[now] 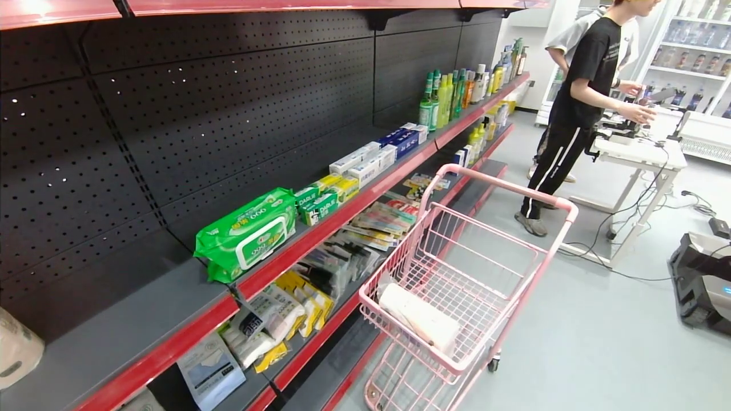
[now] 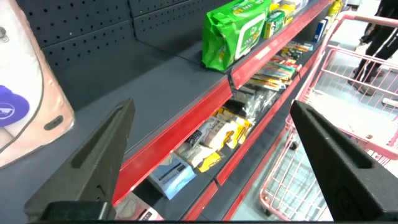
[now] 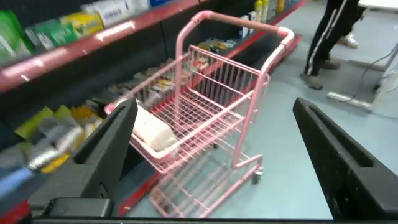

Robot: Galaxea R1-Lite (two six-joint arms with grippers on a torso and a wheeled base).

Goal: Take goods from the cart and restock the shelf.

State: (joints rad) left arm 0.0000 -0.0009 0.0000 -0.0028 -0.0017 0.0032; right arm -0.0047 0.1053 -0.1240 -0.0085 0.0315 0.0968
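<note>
A pink cart [image 1: 457, 268] stands in the aisle beside the shelf [image 1: 131, 325], with a white wrapped roll pack [image 1: 420, 317] lying in its basket. In the right wrist view my right gripper [image 3: 214, 102] hangs open and empty above the cart [image 3: 242, 25], the roll pack [image 3: 152, 130] near one finger. My left gripper [image 2: 211, 106] is open and empty over the grey shelf board [image 2: 124, 93], beside a pale wrapped paper pack [image 2: 25, 93] that rests on the board. The same pack [image 1: 17, 348] sits at the shelf's near left end. A green wipes pack [image 1: 245, 234] lies farther along.
Toothpaste boxes [image 1: 342, 185] and bottles [image 1: 451, 94] fill the far shelf. Packets [image 1: 285, 314] crowd the lower shelf. A person [image 1: 577, 108] stands at a white table [image 1: 639, 154] beyond the cart. Cables and a dark machine [image 1: 702, 279] lie at right. Open floor sits right of the cart.
</note>
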